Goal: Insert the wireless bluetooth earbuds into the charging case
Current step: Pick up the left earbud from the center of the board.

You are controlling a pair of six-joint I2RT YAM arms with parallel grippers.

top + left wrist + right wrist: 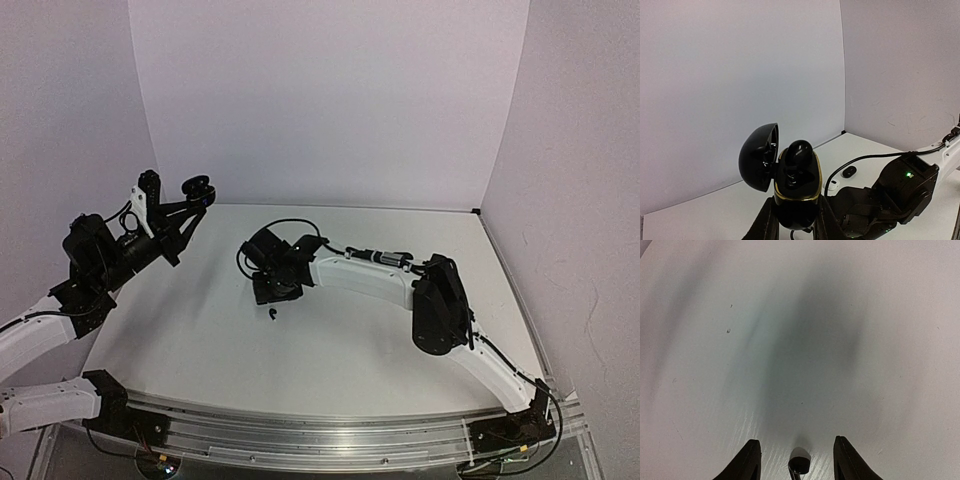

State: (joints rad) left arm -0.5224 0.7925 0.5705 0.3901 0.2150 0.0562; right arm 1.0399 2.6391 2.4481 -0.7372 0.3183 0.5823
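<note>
My left gripper [795, 207] is raised off the table and shut on the charging case [796, 186], a black pebble with a gold rim and its lid swung open to the left. One glossy black earbud [799, 151] sits in it, sticking up. From above, the case [196, 188] hangs at the far left. My right gripper [796, 441] points down at the table, open. A black earbud [800, 461] lies between its fingers, touching neither; in the top view this earbud [274, 314] is just in front of the right gripper [272, 292].
In the left wrist view, a black oval object and a small white object [834, 184] lie on the white table [710, 210] beyond the right arm's wrist [900, 192]. Purple walls close the back and sides. A black cable [865, 162] loops over the right arm.
</note>
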